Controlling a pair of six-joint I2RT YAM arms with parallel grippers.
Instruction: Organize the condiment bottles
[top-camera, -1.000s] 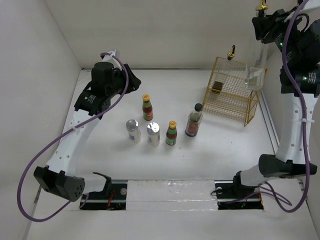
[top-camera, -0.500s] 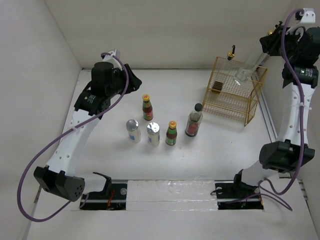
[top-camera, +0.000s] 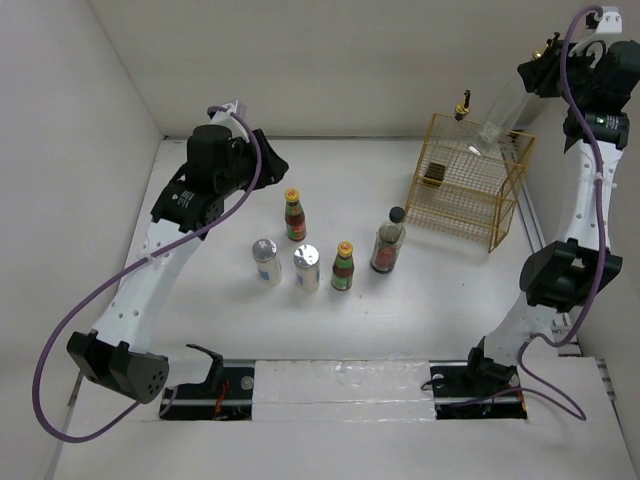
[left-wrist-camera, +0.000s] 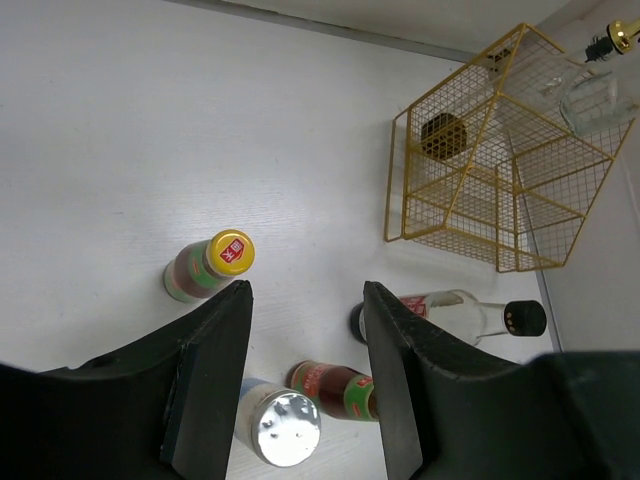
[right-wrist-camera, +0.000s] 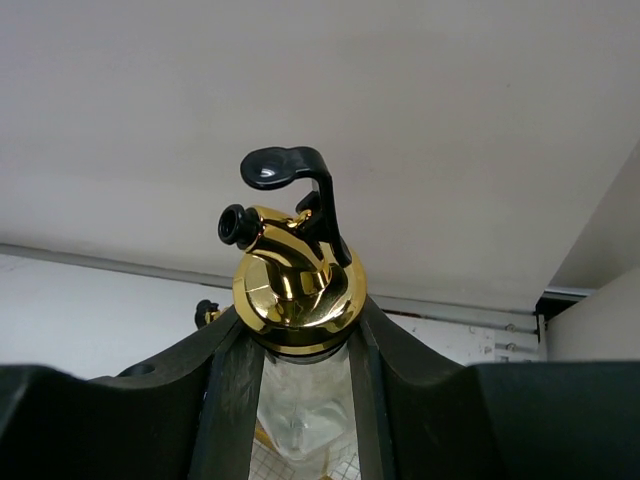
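glass bottle (top-camera: 503, 108) slants over the basket (top-camera: 470, 190), pourer toward upper right, clamped by the right gripper (right-wrist-camera: 300, 340). left gripper (left-wrist-camera: 307, 300) gapes empty over the white table (top-camera: 420, 300).

Seen from above, the fingertips of the right gripper (top-camera: 541, 72) are lost against its dark wrist. From the left wrist, a shaker (left-wrist-camera: 285, 428) is partly hidden by one gripper finger. A sauce bottle (left-wrist-camera: 335, 388) and the black-knobbed jar (left-wrist-camera: 470, 315) sit partly behind a finger (left-wrist-camera: 395, 400) of the left gripper (left-wrist-camera: 305, 325). The tilted glass bottle (left-wrist-camera: 590, 95) runs off the right edge. Labels are too small to read.
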